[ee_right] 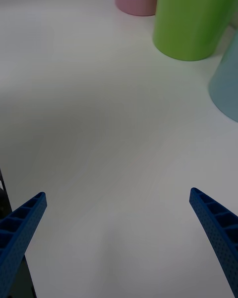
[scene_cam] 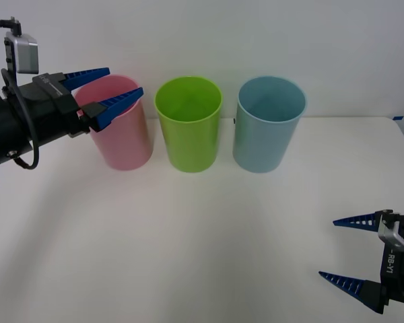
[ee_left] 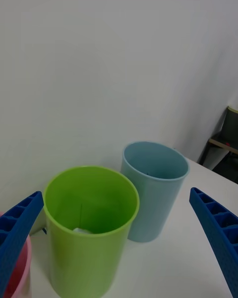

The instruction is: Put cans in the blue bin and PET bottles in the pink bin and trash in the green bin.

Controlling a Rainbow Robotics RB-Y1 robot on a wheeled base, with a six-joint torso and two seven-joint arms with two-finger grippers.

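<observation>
Three bins stand in a row at the back of the white table: the pink bin [scene_cam: 123,134], the green bin [scene_cam: 188,131] and the blue bin [scene_cam: 268,131]. My left gripper [scene_cam: 111,87] hovers open over the pink bin's rim, nothing between its fingers. In the left wrist view a whitish wad of trash [ee_left: 82,230] lies at the bottom of the green bin [ee_left: 91,238], with the blue bin [ee_left: 153,193] beyond and the pink bin's rim [ee_left: 22,273] at the corner. My right gripper [scene_cam: 328,247] rests open and low at the table's near right. Cans and PET bottles are out of view.
A wide stretch of bare white tabletop [ee_right: 99,129] lies between the right gripper [ee_right: 118,193] and the bins. A white wall rises just behind the bins. The table's right edge carries a bit of blue tape [scene_cam: 398,118]. A dark shelf [ee_left: 228,139] stands off to the side.
</observation>
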